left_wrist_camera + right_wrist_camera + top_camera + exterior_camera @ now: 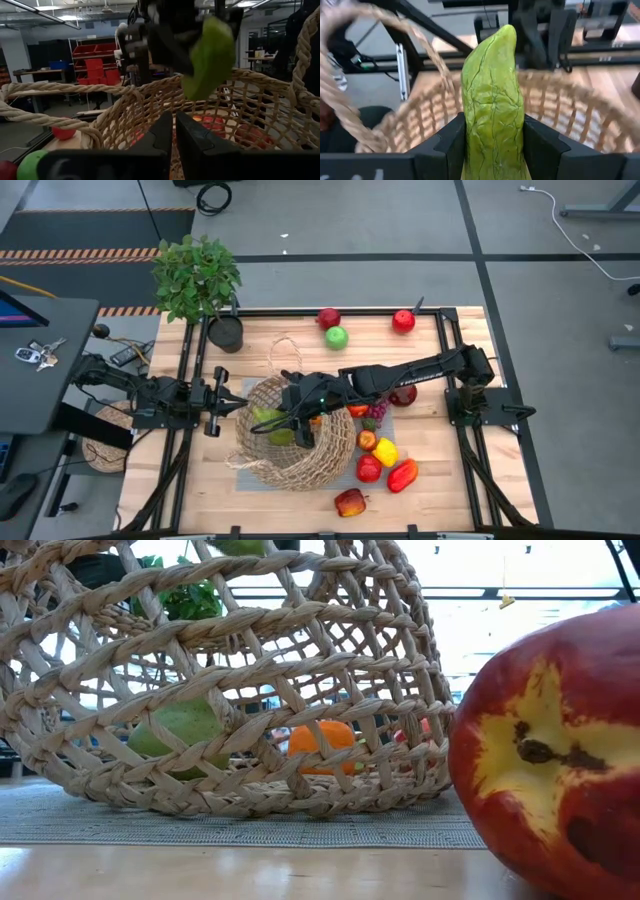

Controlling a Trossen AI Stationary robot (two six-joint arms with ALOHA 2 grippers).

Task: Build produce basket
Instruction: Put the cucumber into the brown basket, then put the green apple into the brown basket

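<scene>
The right gripper [272, 423] is hanging over the basket [325, 465], fingers pinching a green wrinkled vegetable [492, 100] above its open mouth. The left gripper [240, 405] is waiting just beside the basket's left rim, fingers [192, 137] pressed nearly together. Loose produce [385, 460] is crowding the basket's right side. The low view is showing a green pear [180, 730] and an orange [320, 745] inside.
</scene>
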